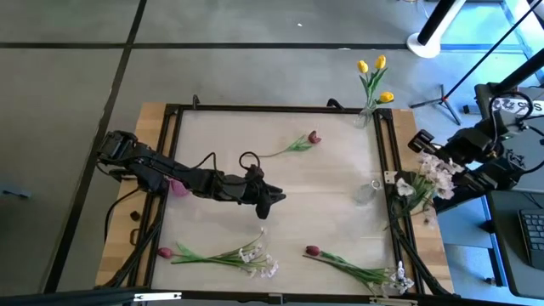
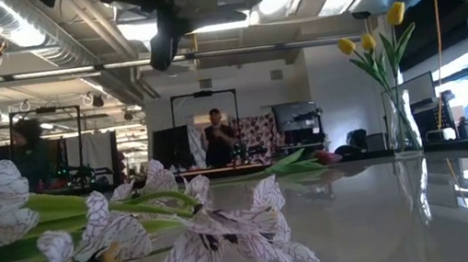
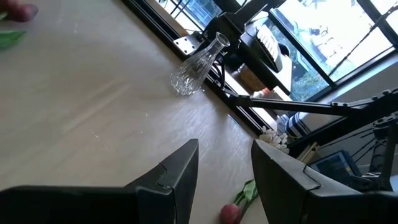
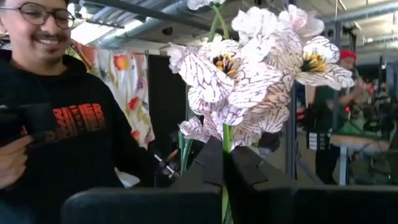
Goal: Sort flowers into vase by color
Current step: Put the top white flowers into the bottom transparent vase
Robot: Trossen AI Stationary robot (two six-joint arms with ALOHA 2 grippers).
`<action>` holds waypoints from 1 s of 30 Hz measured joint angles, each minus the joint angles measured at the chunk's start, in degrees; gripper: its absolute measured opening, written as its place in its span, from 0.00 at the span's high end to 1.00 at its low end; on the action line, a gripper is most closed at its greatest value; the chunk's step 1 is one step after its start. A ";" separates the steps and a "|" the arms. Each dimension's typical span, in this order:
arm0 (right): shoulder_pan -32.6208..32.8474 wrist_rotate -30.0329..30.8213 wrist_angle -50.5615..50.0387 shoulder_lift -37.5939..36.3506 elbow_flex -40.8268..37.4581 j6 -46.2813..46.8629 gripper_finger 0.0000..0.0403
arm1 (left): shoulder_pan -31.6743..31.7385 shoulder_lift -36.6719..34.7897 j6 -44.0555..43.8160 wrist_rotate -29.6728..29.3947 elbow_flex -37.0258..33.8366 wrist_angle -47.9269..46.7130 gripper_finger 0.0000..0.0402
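My right gripper (image 4: 224,149) is past the table's right edge (image 1: 455,180) and is shut on a spray of white blossoms (image 4: 261,62). My left gripper (image 3: 224,162) hangs open over the table's middle (image 1: 268,200) with nothing between its fingers. A clear vase (image 1: 374,110) at the far right corner holds yellow tulips (image 1: 374,72) upright. An empty clear vase (image 1: 365,192) stands near the right edge. One dark red tulip (image 1: 302,143) lies on the table beyond the left gripper. Two more dark red tulips (image 1: 166,252) (image 1: 313,252) lie with white sprays (image 1: 259,259) along the near edge. My right gripper pinches the green stem (image 4: 225,134) of the white spray between its two fingers, just below the blossoms. The blossoms stand up past the fingertips. The spray is lifted clear, off the table's right side, with its leaves (image 1: 410,189) trailing over the table's frame.
A pink vase (image 1: 178,187) stands under my left arm near the table's left side. A black frame (image 1: 255,109) runs around the tabletop. A person (image 4: 56,112) stands beyond the table in the right wrist view; others show far back in the room.
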 joint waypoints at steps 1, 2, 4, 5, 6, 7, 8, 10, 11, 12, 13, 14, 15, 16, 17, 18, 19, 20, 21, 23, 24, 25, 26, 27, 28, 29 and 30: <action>0.00 0.05 -1.98 0.06 1.15 0.02 1.00 | 0.00 0.00 0.02 0.02 0.00 -0.02 0.64; 0.00 0.11 -4.37 0.09 2.45 -0.22 1.00 | 0.00 0.00 0.02 0.08 0.00 -0.04 0.64; 0.00 2.29 -10.24 0.06 5.24 -3.61 1.00 | 0.00 0.00 0.02 0.37 0.00 -0.02 0.64; 0.00 4.98 -14.00 0.00 6.72 -6.74 1.00 | 0.00 0.00 0.02 0.39 0.00 -0.02 0.64; 0.00 8.27 -18.08 0.00 8.18 -10.16 1.00 | 0.00 0.00 0.02 0.42 0.00 -0.07 0.64; 0.00 11.86 -22.41 0.00 9.52 -13.16 1.00 | 0.00 0.00 0.02 0.44 0.00 -0.14 0.64; 0.00 15.45 -26.13 0.00 10.50 -15.72 1.00 | 0.00 0.00 0.00 0.46 0.00 -0.13 0.64; 0.00 23.75 -30.71 -0.01 11.28 -18.81 1.00 | 0.00 0.00 0.00 0.46 0.00 -0.11 0.64; 0.00 27.52 -32.11 -0.29 11.26 -19.92 1.00 | 0.00 0.00 0.00 0.46 0.00 -0.11 0.64; 0.00 30.97 -33.83 -0.85 11.20 -20.66 1.00 | 0.00 0.00 -0.02 0.48 0.00 -0.11 0.64; 0.00 33.83 -35.43 -1.16 11.18 -21.30 1.00 | 0.00 0.00 -0.08 0.55 0.00 -0.03 0.64; 0.00 35.72 -36.44 -1.36 11.21 -21.61 1.00 | 0.00 0.00 -0.38 1.03 0.00 0.04 0.64; 0.00 37.03 -37.24 -1.74 11.29 -21.71 1.00 | 0.00 0.00 -0.67 1.33 0.00 0.04 0.64; 0.00 37.43 -38.12 -2.17 11.29 -21.73 1.00 | 0.00 0.00 -1.01 1.45 0.00 0.04 0.64; 0.00 37.82 -38.83 -2.40 11.23 -21.71 1.00 | 0.00 0.00 -1.14 1.53 0.00 0.04 0.64; 0.00 38.25 -38.75 -2.45 11.22 -21.68 1.00 | 0.00 0.00 -1.16 1.55 0.00 0.07 0.64; 0.00 38.58 -38.42 -2.46 11.24 -21.68 1.00 | -0.04 0.00 -1.18 1.55 0.00 0.09 0.64; 0.00 38.71 -38.42 -2.62 11.24 -21.61 1.00 | -0.04 0.00 -1.26 1.55 0.00 0.11 0.64; 0.00 38.73 -38.63 -2.79 11.14 -21.53 1.00 | -0.04 0.00 -1.28 1.55 0.00 0.09 0.64; 0.00 38.78 -38.24 -3.06 10.34 -21.51 1.00 | -0.04 0.00 -1.32 1.53 0.00 0.18 0.64; 0.00 39.19 -38.16 -3.35 9.71 -21.44 1.00 | -0.04 0.00 -1.47 1.55 0.00 0.24 0.64; 0.00 39.48 -38.23 -3.72 8.75 -21.44 1.00 | -0.04 0.00 -1.52 1.53 0.00 0.24 0.64; 0.00 40.02 -38.18 -4.06 7.80 -21.44 1.00 | -0.04 0.00 -1.58 1.55 0.00 0.24 0.64; 0.00 40.50 -37.40 -4.68 6.75 -21.37 1.00 | -0.04 0.00 -1.60 1.53 0.00 0.27 0.64; 0.00 40.80 -36.33 -5.41 5.79 -21.10 1.00 | -0.04 0.00 -1.62 1.53 0.00 0.31 0.64; 0.00 40.86 -35.33 -6.15 4.80 -20.75 1.00 | -0.04 0.00 -2.00 1.53 0.00 0.31 0.64; 0.00 40.85 -34.55 -6.93 3.90 -20.21 1.00 | -0.04 0.00 -2.53 1.53 0.00 0.31 0.64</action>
